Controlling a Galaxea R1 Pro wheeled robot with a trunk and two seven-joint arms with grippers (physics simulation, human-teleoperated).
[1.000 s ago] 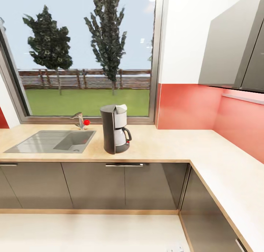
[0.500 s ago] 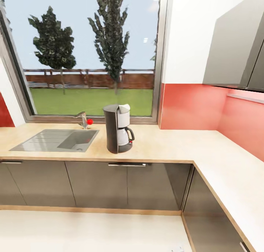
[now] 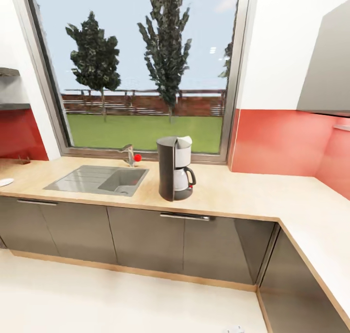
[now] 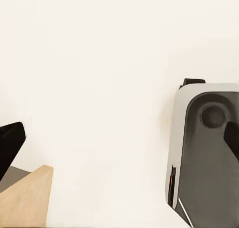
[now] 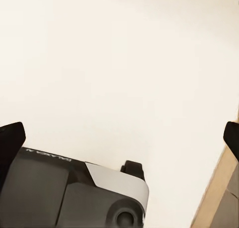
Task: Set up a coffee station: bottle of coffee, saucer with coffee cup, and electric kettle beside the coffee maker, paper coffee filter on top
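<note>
Coffee maker (image 3: pixel 175 175) stands upright on the kitchen countertop (image 3: pixel 243 192), just beside the sink (image 3: pixel 97 180), carafe facing the room; nothing else of the station is set out around it. A flat white round dish, possibly the saucer (image 3: pixel 5 182), is cut by the frame edge at the counter's far end past the sink; too little shows to be sure. Both arms hang low, well below and apart from the counter. Left gripper (image 4: pixel 119 143): 2 dark fingertips at opposite frame edges, spread wide, holding nothing. Right gripper (image 5: pixel 122 136): likewise spread, empty. Each points down at pale floor (image 4: pixel 99 63), with part of the robot's base (image 4: pixel 209 153) beside it and a tan wooden strip at the edge. Risks, as judgement: with the base close to the cabinet fronts (image 3: pixel 146 236), a turn could clip them; bottle, filter, cup and kettle are not located yet, so a fetch could head the wrong way. The head view gives the counter layout and the coffee maker's position; the wrist views give finger spread and clearance over the floor, which the head view lacks.
</note>
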